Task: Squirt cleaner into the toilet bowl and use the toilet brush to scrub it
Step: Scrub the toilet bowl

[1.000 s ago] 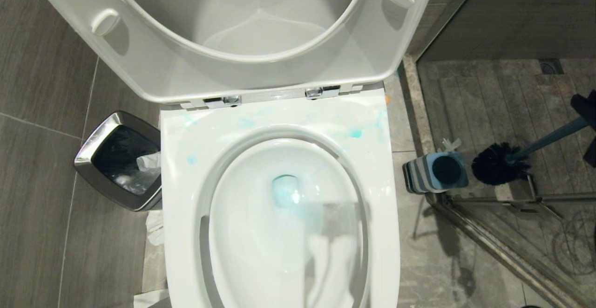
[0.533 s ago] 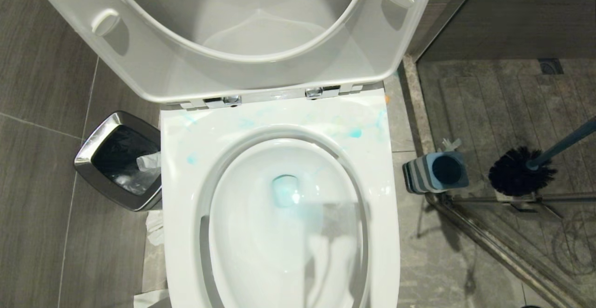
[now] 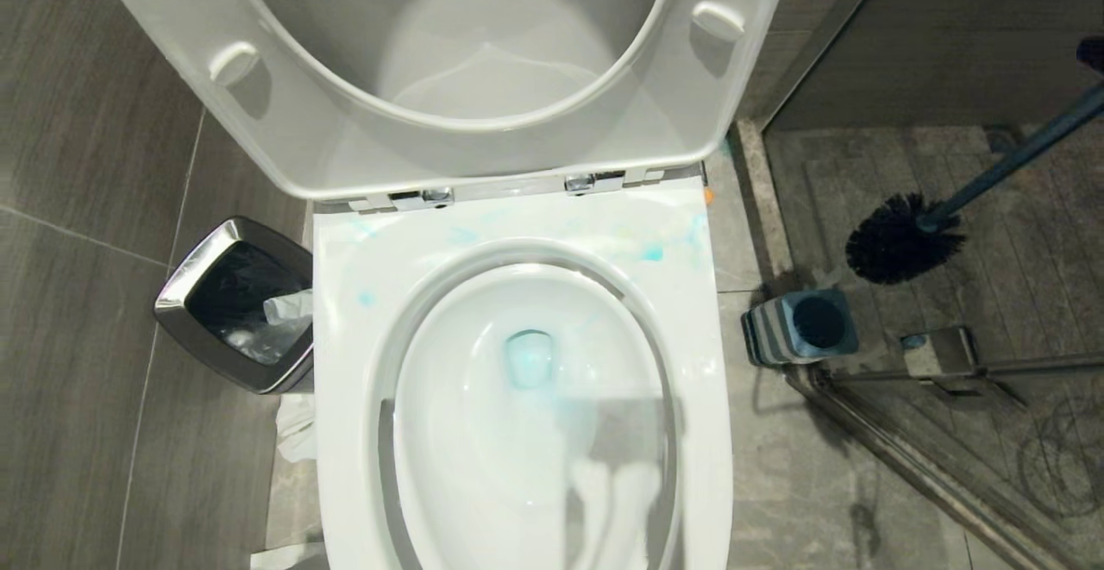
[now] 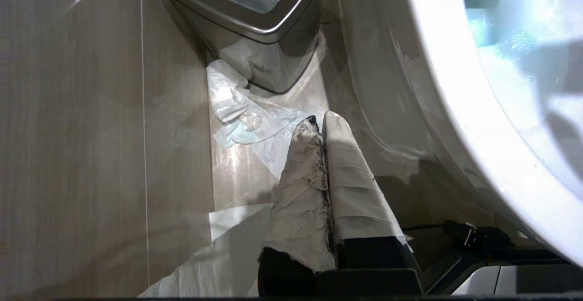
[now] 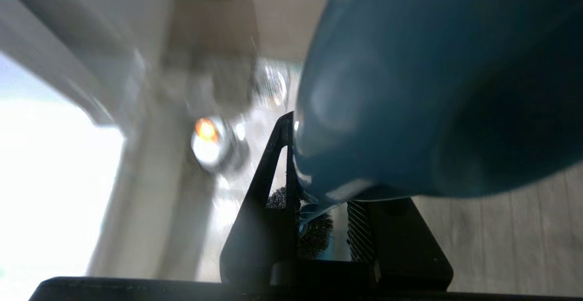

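Brush w/ right claw clamped on handle, hanging right of holder; cleaner already in bowl, next swing over & scrub; left claw closed, idle.

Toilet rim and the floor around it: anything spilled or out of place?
Yes. Turquoise cleaner is smeared across the toilet bowl's rim near the hinges, outside the bowl. Crumpled tissue lies on the floor beside the waste bin.

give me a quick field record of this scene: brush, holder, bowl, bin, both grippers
toilet brush: lifted out, hanging beyond its holder, right of the toilet
holder: on the floor, empty
toilet bowl: seat and lid up, blue cleaner smeared on the rim and tinting the water
bin: left of the toilet
right gripper: fingers shut on the brush handle
left gripper: shut, empty, low beside the bowl
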Controlling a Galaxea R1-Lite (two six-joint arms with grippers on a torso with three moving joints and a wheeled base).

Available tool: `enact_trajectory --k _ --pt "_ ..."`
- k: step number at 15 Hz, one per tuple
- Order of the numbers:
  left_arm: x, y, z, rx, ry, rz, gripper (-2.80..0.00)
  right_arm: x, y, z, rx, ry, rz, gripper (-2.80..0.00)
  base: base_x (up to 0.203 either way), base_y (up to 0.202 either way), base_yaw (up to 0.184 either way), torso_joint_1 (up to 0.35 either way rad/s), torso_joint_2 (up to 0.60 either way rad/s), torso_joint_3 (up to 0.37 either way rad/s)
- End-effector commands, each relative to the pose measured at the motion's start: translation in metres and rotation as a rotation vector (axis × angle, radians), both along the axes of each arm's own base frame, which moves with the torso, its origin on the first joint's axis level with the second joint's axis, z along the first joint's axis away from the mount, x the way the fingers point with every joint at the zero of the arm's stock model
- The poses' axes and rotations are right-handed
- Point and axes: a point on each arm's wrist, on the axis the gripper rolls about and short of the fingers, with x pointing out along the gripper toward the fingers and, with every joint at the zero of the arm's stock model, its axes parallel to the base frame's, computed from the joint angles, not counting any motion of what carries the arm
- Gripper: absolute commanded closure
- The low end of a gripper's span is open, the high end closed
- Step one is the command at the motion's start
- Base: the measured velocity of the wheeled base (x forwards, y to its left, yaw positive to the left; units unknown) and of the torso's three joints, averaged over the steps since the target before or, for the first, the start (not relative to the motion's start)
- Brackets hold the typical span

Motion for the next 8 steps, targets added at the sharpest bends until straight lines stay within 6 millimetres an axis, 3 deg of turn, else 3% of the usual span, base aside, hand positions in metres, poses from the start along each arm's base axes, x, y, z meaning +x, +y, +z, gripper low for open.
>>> enact_trajectory --k 1,8 --pt "0.0 0.0 0.0 0.0 0.002 0.0 0.0 0.027 0.011 0.007 0.0 0.01 0.016 0.0 0.0 0.0 0.0 0.009 0.0 0.196" --pt "0.0 0.0 0.0 0.002 0.003 -0.004 0.0 0.041 0.063 0.049 0.029 -0.07 0.078 0.0 0.0 0.0 0.0 0.004 0.0 0.201"
